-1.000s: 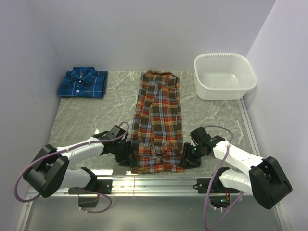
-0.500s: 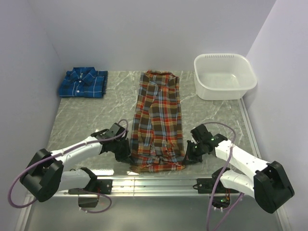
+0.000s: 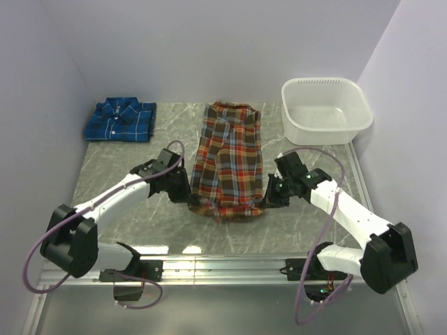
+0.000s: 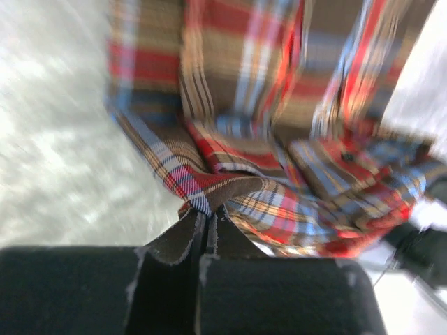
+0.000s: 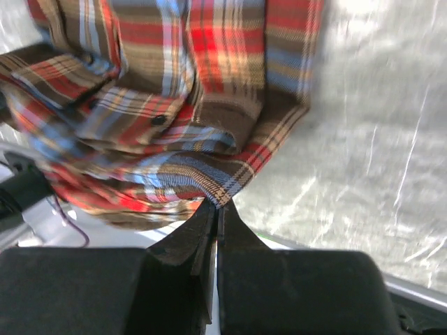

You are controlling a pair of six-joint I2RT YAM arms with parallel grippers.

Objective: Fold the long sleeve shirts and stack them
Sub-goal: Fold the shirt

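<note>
Red-orange plaid shirt (image 3: 228,157), hem pinched by left tool (image 3: 189,197) and right tool (image 3: 267,201).

Pale lilac walls (image 3: 209,49) are boxing in a grey marbled table (image 3: 126,188).
Soft, even light is falling across the tabletop and glaring white toward the lower edge of the frame, where a metal rail (image 3: 223,269) is running along the table's front. A white plastic tub (image 3: 325,132) is sitting at upper right, near the walls.
</note>
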